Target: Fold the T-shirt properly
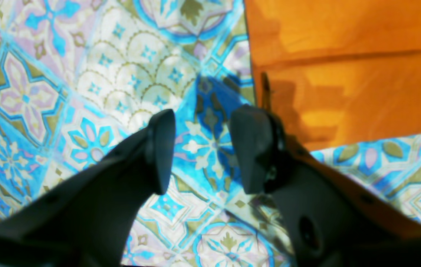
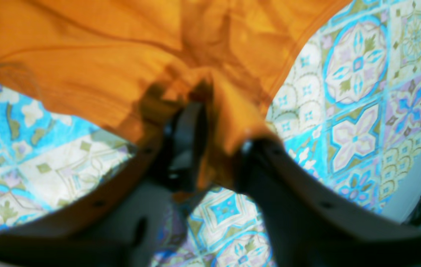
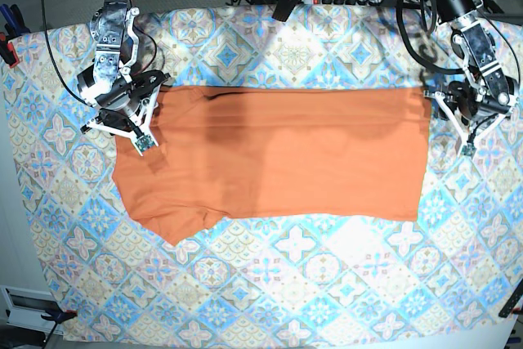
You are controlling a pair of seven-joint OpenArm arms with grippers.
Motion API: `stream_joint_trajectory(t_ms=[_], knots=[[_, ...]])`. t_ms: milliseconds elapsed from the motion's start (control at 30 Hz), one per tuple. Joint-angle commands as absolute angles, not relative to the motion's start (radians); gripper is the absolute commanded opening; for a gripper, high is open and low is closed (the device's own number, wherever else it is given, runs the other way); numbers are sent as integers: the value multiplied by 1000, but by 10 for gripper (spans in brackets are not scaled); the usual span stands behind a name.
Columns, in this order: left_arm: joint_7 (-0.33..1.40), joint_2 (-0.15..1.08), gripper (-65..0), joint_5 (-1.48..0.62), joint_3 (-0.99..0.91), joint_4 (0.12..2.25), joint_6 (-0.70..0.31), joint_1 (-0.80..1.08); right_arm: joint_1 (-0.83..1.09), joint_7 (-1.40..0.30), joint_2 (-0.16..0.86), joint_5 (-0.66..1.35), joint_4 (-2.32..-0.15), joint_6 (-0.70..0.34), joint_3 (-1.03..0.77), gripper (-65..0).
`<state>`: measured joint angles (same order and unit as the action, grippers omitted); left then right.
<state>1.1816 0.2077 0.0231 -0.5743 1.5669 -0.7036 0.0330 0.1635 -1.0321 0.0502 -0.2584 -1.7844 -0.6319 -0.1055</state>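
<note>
You see the T-shirt [image 3: 278, 157] spread across the middle of the tablecloth [image 3: 294, 284], folded into a wide band. Left gripper [image 1: 203, 148], right edge of the base view: fingers apart, empty, just beside the shirt's edge. Right gripper [image 2: 219, 148], at the shirt's upper left corner: partly parted, orange cloth bunched between its fingers.

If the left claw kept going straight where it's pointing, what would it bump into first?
Probably the patterned tablecloth. The left gripper stands open with only tablecloth showing between its fingers; the orange T-shirt lies just off to one side. Depth is hard to judge.
</note>
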Motion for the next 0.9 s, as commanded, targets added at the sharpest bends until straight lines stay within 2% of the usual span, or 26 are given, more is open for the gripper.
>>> stream_joint_trajectory(t_ms=[0,67,267,467,700,867], knots=[[1171,223,-371,19,-578,1581,-698,22,151,-1023,58,-259,-1801,-630,-110,-421],[1171,223,-371,19,-578,1581,-698,24,133,-1024,58,-259,-1802,-630,-110,-380],[1171,223,-374,19,-578,1581,-698,31,87,-1024,58,-259,-1802,-630,-119,-328],[1171,223,-379,15,-584,1583,-698,27,73,-1024,25,-257,-1851,-630,-236,-327],[1104,194,-422,-21,-684,1664,-698,28,105,-1021,25,-259,-1877,-633,-214,-328],[1110,189,-373,-48,-707,1701,-698,31,104,-1021,25,-259,-1877,-633,-214,-328]])
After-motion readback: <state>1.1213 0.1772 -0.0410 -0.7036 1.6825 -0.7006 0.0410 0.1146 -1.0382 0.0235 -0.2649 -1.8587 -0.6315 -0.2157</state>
